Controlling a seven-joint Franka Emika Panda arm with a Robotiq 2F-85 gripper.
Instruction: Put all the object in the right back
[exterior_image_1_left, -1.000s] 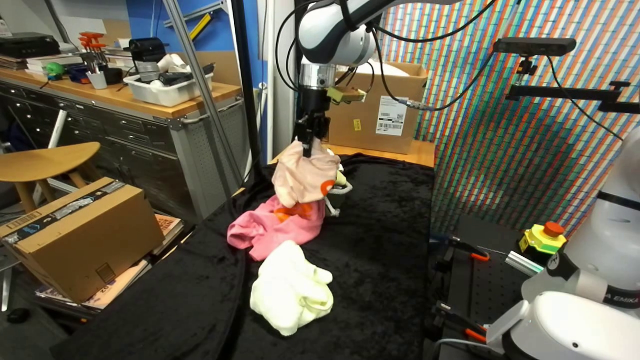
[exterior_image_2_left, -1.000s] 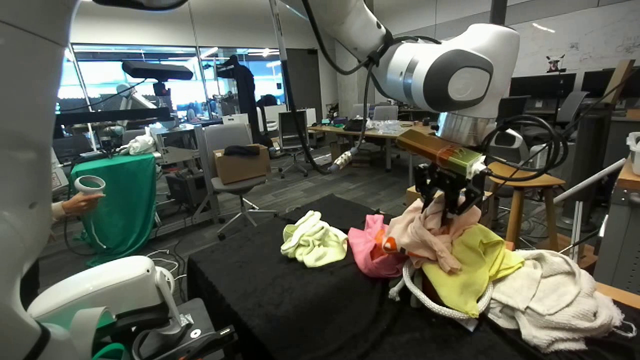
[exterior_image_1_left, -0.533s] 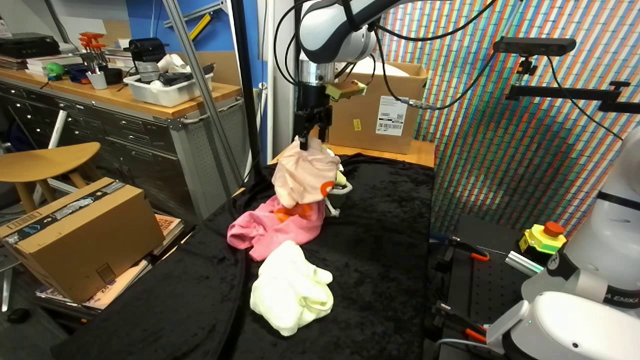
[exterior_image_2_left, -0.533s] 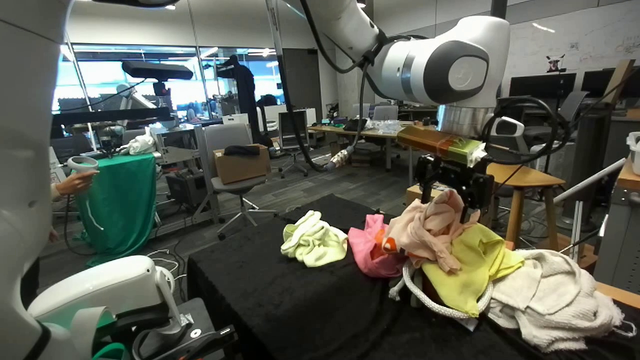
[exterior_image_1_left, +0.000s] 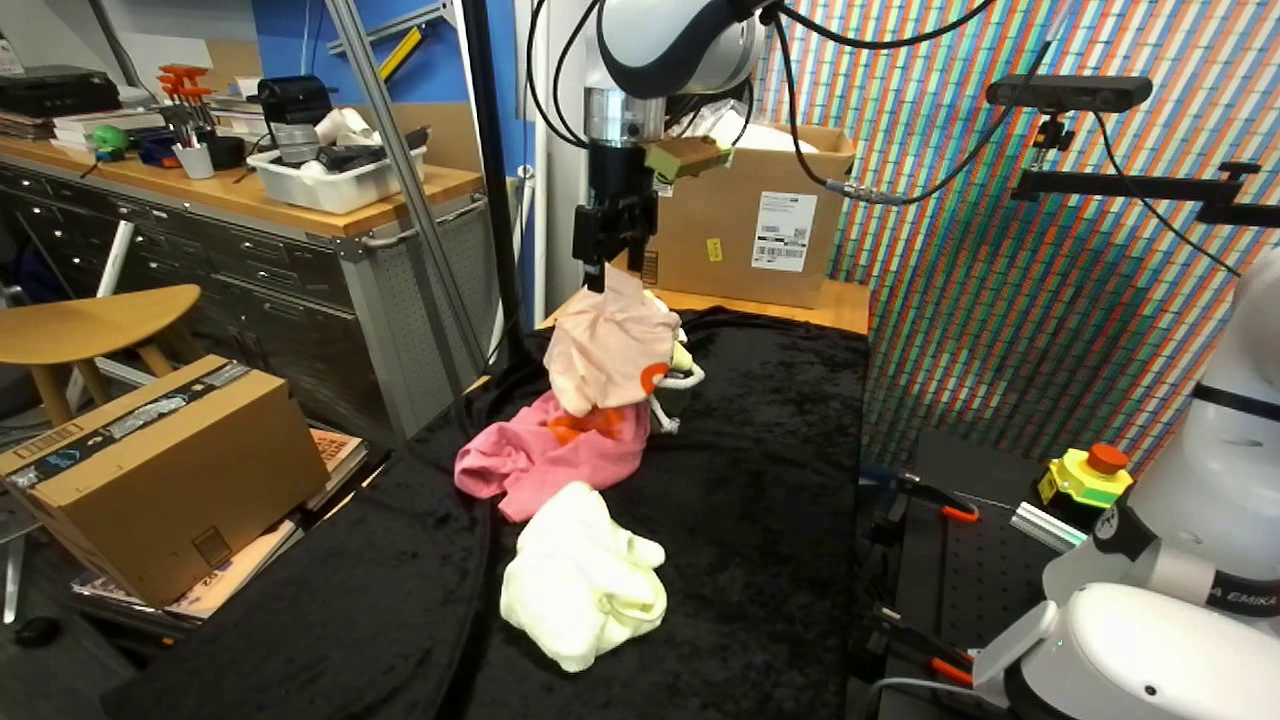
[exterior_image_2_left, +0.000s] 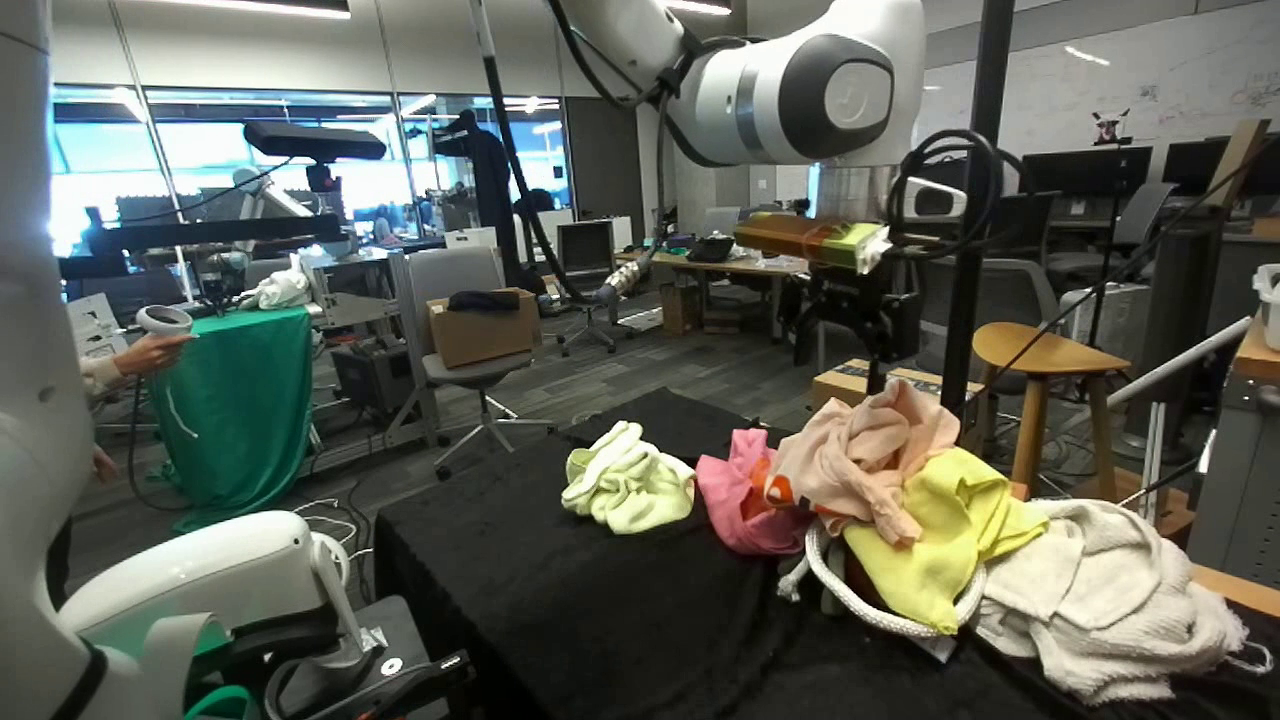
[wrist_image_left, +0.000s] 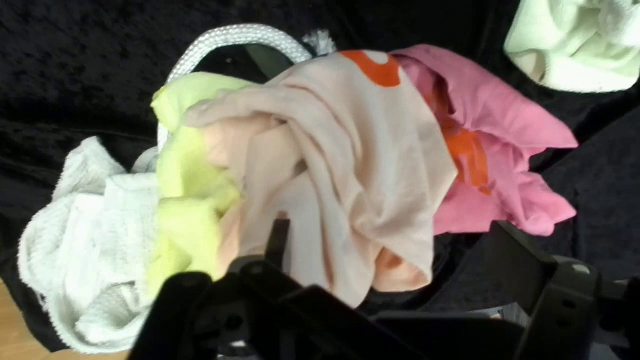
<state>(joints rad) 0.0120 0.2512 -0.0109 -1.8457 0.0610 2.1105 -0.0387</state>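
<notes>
We find the end effector (exterior_image_1_left: 616, 277) raised off the peach cloth (wrist_image_left: 340, 165) since a moment ago, its jaws spread wide and the wrist (exterior_image_1_left: 622, 118) pointing down. The peach cloth overlaps the pink cloth (exterior_image_1_left: 560, 465) and the yellow cloth (exterior_image_2_left: 930, 560), which drapes over a white rope loop (wrist_image_left: 240, 35), its inside mostly hidden. The white cloth (exterior_image_2_left: 1110, 600) touches the yellow; the pale green cloth (exterior_image_2_left: 628, 480) lies apart on our black-draped counter (exterior_image_1_left: 740, 560). Farther off, a white tub (exterior_image_1_left: 330, 190) holds assorted items.

In the wrist view, the crumpled peach cloth (wrist_image_left: 345, 165) lies mid-frame, partly over the pink cloth (wrist_image_left: 505, 130), right, and yellow cloth (wrist_image_left: 185, 155), left; the white cloth (wrist_image_left: 95, 240) bunches lower left, the rope (wrist_image_left: 235, 35) curves upper left, the pale green cloth (wrist_image_left: 580, 60) sits apart, upper right.
</notes>
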